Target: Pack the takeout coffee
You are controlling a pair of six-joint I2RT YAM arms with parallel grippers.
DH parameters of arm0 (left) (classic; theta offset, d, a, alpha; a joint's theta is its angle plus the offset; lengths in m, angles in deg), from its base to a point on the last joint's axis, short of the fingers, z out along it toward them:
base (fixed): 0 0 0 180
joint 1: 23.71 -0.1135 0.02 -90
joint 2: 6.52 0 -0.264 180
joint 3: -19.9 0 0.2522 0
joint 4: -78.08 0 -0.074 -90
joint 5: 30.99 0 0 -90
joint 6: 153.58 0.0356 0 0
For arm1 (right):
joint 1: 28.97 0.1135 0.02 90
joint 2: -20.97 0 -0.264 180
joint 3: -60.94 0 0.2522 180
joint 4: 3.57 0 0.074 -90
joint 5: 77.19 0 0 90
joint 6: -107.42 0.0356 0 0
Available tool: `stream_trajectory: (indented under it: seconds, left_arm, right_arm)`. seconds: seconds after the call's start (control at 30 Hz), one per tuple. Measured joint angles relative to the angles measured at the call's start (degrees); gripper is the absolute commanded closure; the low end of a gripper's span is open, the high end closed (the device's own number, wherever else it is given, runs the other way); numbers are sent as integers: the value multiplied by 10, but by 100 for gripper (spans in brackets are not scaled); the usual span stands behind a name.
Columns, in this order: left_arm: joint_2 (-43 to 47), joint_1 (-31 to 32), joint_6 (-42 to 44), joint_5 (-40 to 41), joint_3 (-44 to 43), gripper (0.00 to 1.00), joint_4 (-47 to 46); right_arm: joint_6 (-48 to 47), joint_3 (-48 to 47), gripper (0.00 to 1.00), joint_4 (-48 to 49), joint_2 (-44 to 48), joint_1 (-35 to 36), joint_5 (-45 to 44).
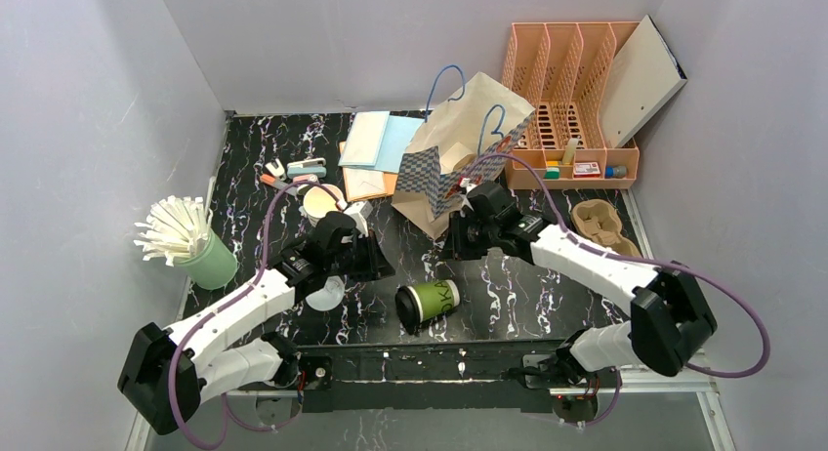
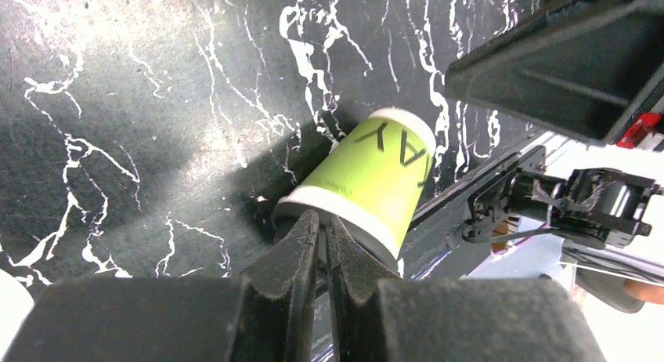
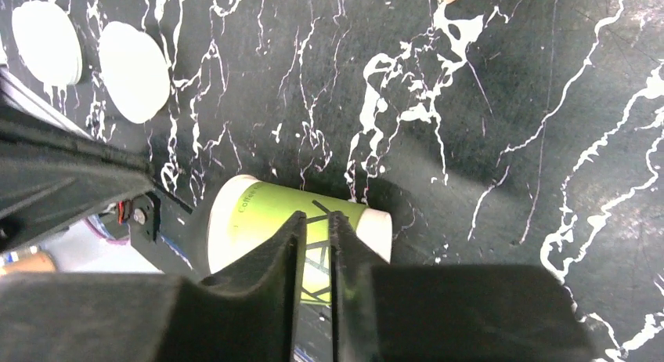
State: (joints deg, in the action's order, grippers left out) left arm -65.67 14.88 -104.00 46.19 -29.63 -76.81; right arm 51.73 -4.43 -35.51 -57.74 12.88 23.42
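The takeout coffee cup [image 1: 430, 303] lies on its side on the black marbled table [image 1: 547, 295], close to the near edge and between my two arms. The left gripper [image 2: 322, 230] and the right gripper [image 3: 315, 221] both hang over it with fingers drawn together and nothing between them. My main worry is that if I lower either one like this, the tips will shove the cup rather than straddle it. Being tapered, it would likely roll in a curve, perhaps off the near edge. Too hard a pinch would probably dent the paper wall. With both wrists crowding one cup, the arms could also knock each other. The paper bag [image 1: 459, 148] behind looks light enough to tip if bumped
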Motion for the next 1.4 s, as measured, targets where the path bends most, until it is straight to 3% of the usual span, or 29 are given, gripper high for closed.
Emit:
stream_trajectory:
  seconds: [0.1,0.2,0.27,0.4,0.43,0.57,0.7,0.97,1.2,1.4]
  left_arm:
    - [0,0,-7,0,-9,88,-2]
    - [0,0,-7,1,-15,78,-1]
    - [0,0,-3,3,-15,74,0]
    - [1,0,0,4,-14,72,11]
    - [3,0,-1,4,-13,70,12]
    - [28,0,-5,-3,7,53,13]
    - [53,3,-13,-21,26,43,22]
    - [73,28,-48,-44,53,44,23]
    - [94,45,-87,-42,80,43,19]
    - [126,45,-100,-8,92,43,21]
  right_arm:
    - [-7,9,44,-17,36,0,4]
    - [-23,28,15,-37,90,0,22]
    - [-29,39,6,-50,117,5,29]
    - [-13,54,11,-75,141,24,30]
    - [-1,61,5,-78,146,31,30]
    - [45,87,2,-88,155,70,24]
    - [88,103,2,-97,140,114,4]
    - [214,140,5,-87,123,168,-52]
    - [287,142,5,-9,90,173,-78]
    - [332,114,12,34,42,173,-133]
